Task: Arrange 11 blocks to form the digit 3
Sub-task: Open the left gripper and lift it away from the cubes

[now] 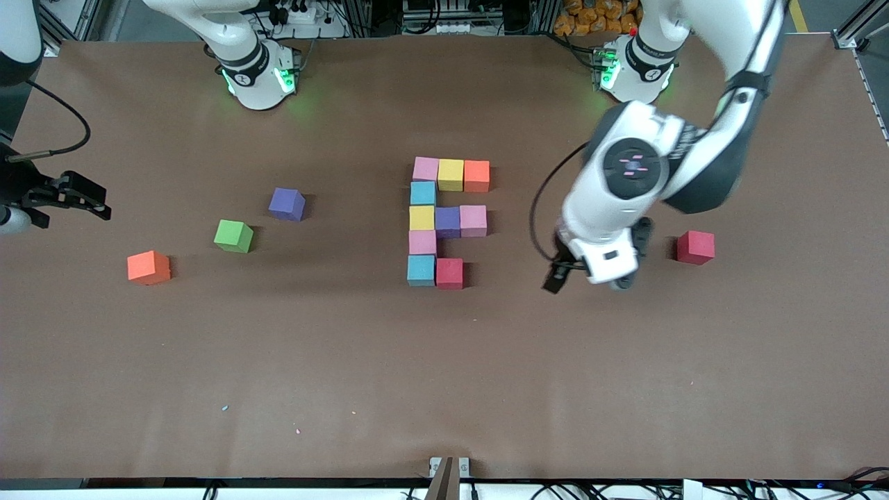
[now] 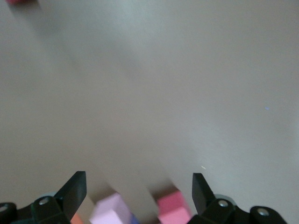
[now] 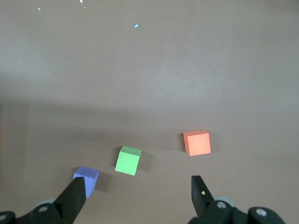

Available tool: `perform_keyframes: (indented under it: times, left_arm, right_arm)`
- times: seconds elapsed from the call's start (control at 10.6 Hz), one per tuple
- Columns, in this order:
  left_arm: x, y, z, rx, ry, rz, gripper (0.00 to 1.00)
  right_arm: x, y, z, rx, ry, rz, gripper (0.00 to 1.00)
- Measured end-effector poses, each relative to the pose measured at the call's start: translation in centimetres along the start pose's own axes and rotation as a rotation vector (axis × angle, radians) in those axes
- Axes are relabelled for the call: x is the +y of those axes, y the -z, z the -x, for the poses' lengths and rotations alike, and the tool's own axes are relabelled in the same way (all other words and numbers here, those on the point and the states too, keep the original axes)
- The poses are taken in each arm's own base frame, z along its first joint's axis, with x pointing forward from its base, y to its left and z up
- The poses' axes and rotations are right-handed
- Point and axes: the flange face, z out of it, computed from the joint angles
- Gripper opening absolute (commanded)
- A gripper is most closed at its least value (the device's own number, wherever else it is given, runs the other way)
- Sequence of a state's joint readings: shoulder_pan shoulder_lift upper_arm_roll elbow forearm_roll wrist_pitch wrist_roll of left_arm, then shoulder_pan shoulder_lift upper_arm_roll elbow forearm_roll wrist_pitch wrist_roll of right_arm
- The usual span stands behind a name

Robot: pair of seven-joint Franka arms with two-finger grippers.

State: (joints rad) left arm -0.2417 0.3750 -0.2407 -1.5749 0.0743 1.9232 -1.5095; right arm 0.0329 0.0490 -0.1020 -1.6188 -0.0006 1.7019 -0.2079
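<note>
sitting nearest the front camera in the digit 3 point(image 1: 444, 222) is its bottom bar, only two cubes so far: a blue one and a red cube point(image 1: 449, 273), with the slot beside the red cube, toward the left arm's end, unfilled. the figure holds ten cubes; one more is needed by my count. the left gripper point(image 1: 590, 274) hangs over bare table between the figure and the loose red block point(image 1: 695, 247), jaws spread and holding nothing; its wrist view shows a pink cube point(image 2: 108, 210) and a red one point(image 2: 174, 211) between the open fingers. the loose red block lies toward the left arm's end from that claw, just beside the wrist, about level with the lower bars. so the left arm is clearly the nearer one, and the coming move looks like a short shift away from the figure, then a carry to the gap.

the right gripper point(image 1: 73, 198) waits at the right arm's end, fingers apart and empty. the spare orange block point(image 1: 148, 267), green cube point(image 1: 233, 235) and purple block point(image 1: 287, 204) lie near it, well apart from the figure. the top bar, pink, yellow, orange, lies farthest from the camera.
</note>
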Motion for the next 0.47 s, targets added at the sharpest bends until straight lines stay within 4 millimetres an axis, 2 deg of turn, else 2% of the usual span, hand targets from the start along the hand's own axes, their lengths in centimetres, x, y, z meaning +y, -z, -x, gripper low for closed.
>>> perform_keyframes:
  times: [0.28,0.38,0.47]
  left_arm:
    - [-6.7,-1.3,-8.8,-0.011,-0.199,-0.079,1.00]
    - [-8.5,-1.9,-11.0,-0.022,-0.255,-0.099,1.00]
    - [-9.9,-2.7,-12.3,-0.034,-0.307,-0.118,1.00]
  right_arm:
    - [0.0,-0.2,-0.1,-0.001,0.000,-0.001,1.00]
    - [0.0,-0.2,-0.1,0.000,0.001,-0.001,1.00]
    - [-0.1,-0.1,-0.1,0.001,0.001,-0.001,1.00]
